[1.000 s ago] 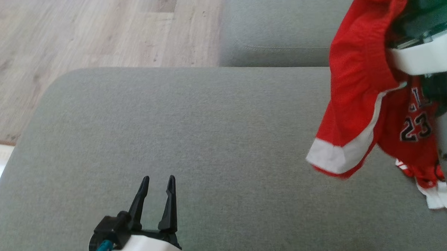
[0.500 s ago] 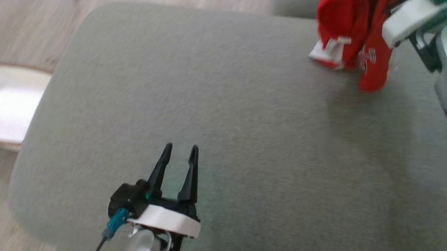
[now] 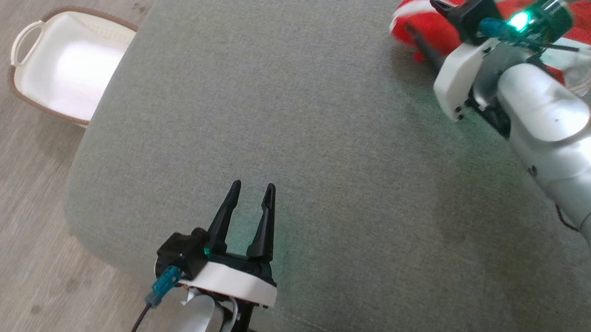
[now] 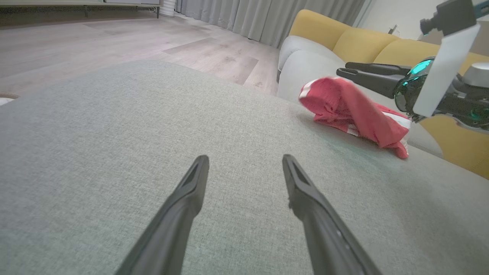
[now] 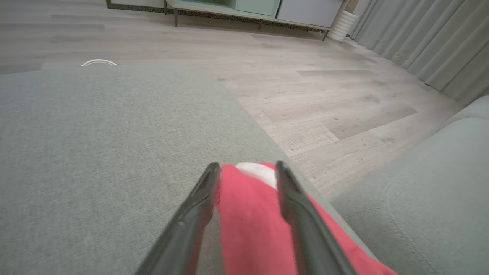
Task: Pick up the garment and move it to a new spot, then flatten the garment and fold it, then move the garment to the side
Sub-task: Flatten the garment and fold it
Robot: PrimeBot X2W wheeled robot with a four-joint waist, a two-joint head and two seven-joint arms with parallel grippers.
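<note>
Red garment [image 3: 435, 28] lies crumpled at one o'clock on the grey cushion [image 3: 293, 112], apparently set in its new spot, right gripper [image 3: 420, 15] spread over it, left gripper [image 3: 253, 184] parted and empty at six o'clock; flattening, folding and the side-move remain.

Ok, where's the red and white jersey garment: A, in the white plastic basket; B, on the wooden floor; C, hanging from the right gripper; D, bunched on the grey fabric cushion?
D: the red and white jersey garment lies crumpled on the grey fabric cushion, under the open right gripper.
</note>
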